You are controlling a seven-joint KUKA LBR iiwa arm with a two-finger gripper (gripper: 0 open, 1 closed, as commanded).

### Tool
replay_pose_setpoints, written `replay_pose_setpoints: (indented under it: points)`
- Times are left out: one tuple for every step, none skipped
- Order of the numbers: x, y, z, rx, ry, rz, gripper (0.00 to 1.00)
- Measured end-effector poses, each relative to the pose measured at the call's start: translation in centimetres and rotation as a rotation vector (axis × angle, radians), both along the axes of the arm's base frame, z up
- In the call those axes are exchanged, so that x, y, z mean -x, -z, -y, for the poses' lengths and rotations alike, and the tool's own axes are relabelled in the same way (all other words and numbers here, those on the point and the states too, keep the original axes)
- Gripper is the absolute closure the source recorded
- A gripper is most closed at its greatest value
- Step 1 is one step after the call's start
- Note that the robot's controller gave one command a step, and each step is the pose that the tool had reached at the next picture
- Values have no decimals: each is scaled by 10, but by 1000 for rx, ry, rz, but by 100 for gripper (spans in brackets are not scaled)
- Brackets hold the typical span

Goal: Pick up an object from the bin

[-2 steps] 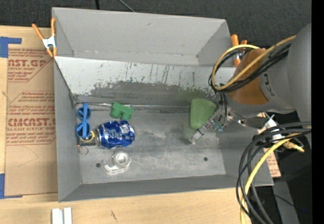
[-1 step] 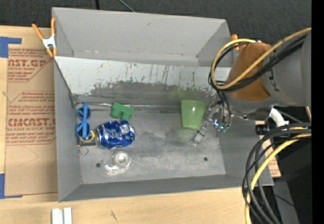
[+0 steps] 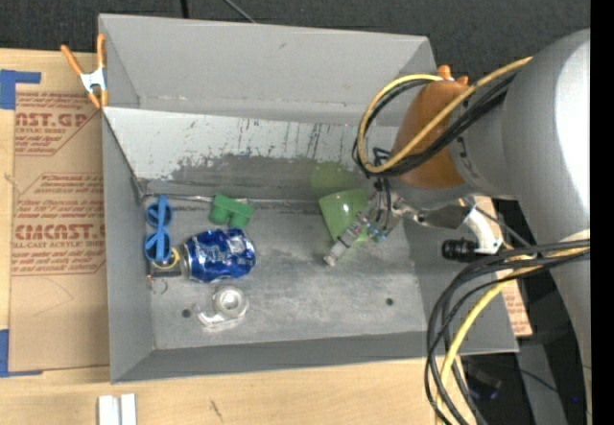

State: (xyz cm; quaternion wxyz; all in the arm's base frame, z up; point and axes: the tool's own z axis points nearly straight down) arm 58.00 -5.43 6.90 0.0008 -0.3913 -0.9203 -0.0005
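My gripper is low in the right half of the bin, its tip close to the floor. A translucent light-green cup lies on its side just behind and to the left of the gripper, touching or nearly touching it. I cannot tell whether the gripper grips the cup. A small dark-green block lies farther left near the back wall.
At the left of the bin lie a crushed blue can, a blue pair of loop-shaped handles and a clear plastic piece. The arm with its orange cover and yellow cables comes in from the right.
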Motion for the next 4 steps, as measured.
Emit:
replay_pose_setpoints:
  points:
    - [3,1,3,2,2,-12,100]
    - [15,0,-57,-1,61,-2,100]
    - [7,-112,-30,2,48,9,100]
    - [-3,-242,-47,2,-87,12,100]
